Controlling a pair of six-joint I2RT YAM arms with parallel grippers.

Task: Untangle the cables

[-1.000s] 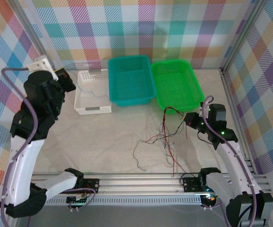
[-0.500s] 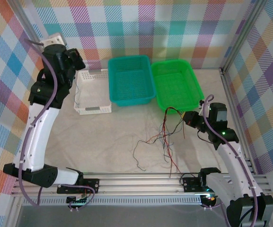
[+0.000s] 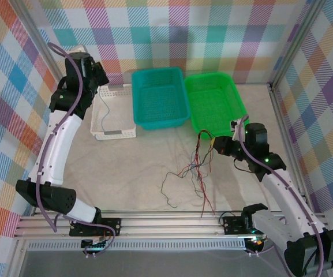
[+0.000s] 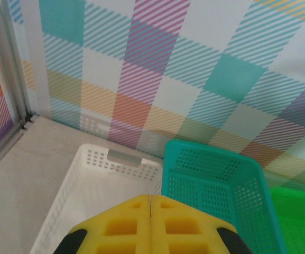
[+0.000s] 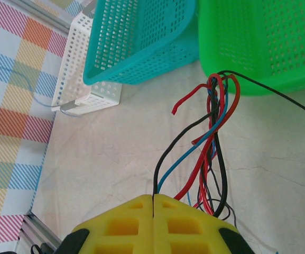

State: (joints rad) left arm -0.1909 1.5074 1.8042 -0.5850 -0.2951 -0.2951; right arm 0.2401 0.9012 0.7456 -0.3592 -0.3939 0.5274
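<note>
The cables (image 3: 198,167) are a loose tangle of thin red, black, blue and grey wires on the table in front of the green basket. My right gripper (image 3: 216,145) holds their upper end off the table. In the right wrist view the right gripper (image 5: 153,197) is shut, a black and a blue wire come out of the seam between its jaws, and the red cables (image 5: 215,121) arch up beside them. Another thin wire (image 3: 103,112) drapes over the white basket. My left gripper (image 3: 100,78) is raised above that basket; its left gripper (image 4: 150,197) jaws are shut on that thin wire.
Three baskets stand in a row at the back: white basket (image 3: 113,134), teal basket (image 3: 160,122) and green basket (image 3: 212,130). The checked back wall is close behind them. An aluminium rail (image 3: 172,222) runs along the near edge.
My left arm has swung down and back, from beside the white basket to above its far end. My right gripper has shifted left with the cable ends, dragging the tangle slightly.
</note>
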